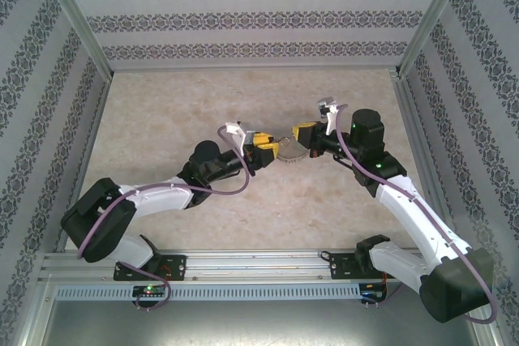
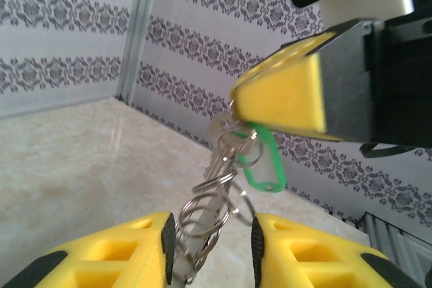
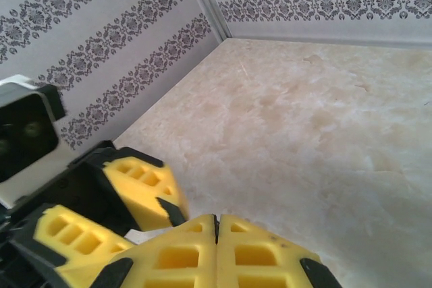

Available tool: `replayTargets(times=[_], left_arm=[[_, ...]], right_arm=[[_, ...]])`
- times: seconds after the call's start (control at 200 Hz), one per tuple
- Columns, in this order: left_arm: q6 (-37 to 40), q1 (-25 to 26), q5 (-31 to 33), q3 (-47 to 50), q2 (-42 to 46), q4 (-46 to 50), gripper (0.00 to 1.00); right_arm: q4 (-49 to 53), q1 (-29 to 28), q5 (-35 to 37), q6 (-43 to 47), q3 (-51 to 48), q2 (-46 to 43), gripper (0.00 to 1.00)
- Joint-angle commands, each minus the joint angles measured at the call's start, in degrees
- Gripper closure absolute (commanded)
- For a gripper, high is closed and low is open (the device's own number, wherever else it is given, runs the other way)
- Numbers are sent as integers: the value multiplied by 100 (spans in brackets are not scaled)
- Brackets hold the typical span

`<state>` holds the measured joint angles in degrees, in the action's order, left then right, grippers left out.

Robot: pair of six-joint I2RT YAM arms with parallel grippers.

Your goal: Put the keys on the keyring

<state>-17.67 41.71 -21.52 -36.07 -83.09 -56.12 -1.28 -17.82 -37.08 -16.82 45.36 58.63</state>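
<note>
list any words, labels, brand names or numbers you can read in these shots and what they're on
No text can be read in any of the views.
green key tag: no writing can be made out on it.
wallpaper: ornamental pattern only, no letters.
left gripper: plain yellow fingers, no marking.

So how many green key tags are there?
1: the green key tag hangs in the key bunch gripped by the right pincer, just beyond the left pincer. Others may hide behind the rings.
</note>
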Motion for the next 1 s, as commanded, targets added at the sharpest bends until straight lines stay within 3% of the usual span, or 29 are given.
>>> replayTargets(times=[0.0, 0.3, 0.565, 0.999], left_arm=[[382, 198, 484, 76, 243, 109, 63], [801, 620, 530, -433, 152, 831, 64], [1204, 964, 885, -635, 63, 927, 65], [1297, 979, 1230, -762, -162, 1096, 68]], right_arm=[[-399, 12, 67, -146, -36, -93, 100], [-446, -8, 232, -252, -48, -28, 100], [-430, -85, 352, -214, -70, 3, 100], [-411, -209, 353, -199, -45, -17, 100]])
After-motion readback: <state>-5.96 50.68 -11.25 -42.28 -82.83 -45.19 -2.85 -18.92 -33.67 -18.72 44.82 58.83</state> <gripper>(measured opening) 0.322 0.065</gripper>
